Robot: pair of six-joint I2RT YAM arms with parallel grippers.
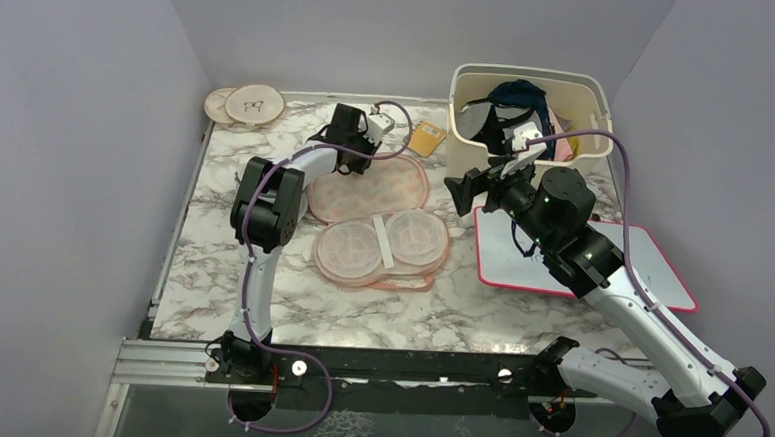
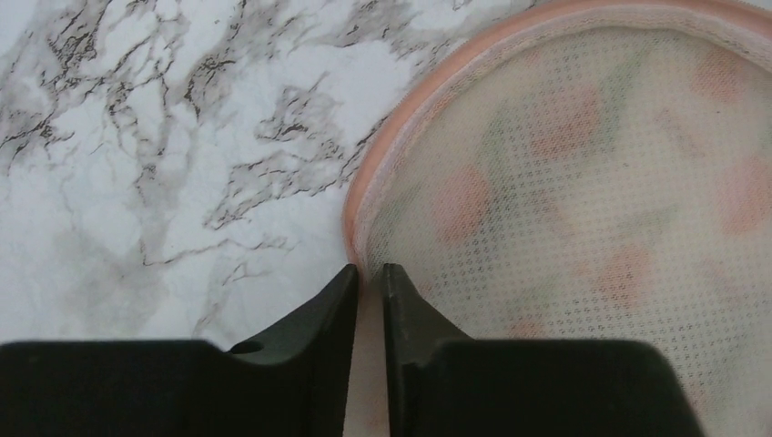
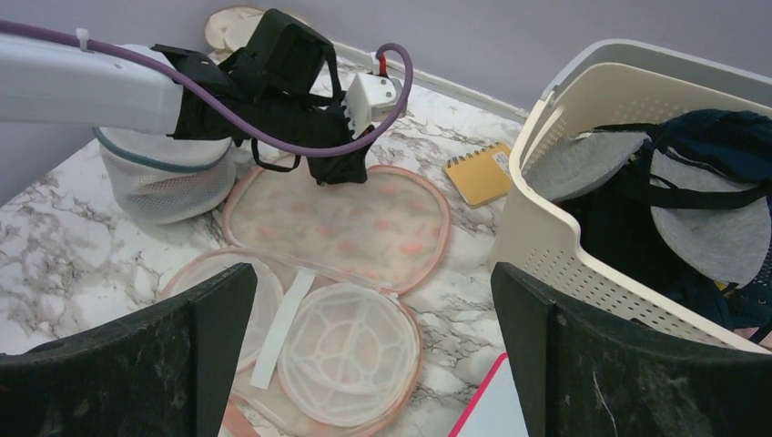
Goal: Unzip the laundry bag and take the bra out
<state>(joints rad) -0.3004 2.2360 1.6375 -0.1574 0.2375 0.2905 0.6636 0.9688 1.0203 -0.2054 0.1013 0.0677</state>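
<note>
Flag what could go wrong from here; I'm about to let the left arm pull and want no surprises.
1. The left jaws pinch the laundry bag at its pink edging. No zipper pull shows between them, so a pull may drag the bag rather than unzip it.
2. The right jaws hang open away from the bag, pinning nothing, so the bag could slide across the table.

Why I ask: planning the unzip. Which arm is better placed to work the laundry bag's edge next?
Left. The left fingers sit nearly shut astride the pink edging of the laundry bag; the right fingers hang wide open beside the basket, off the bag.
</note>
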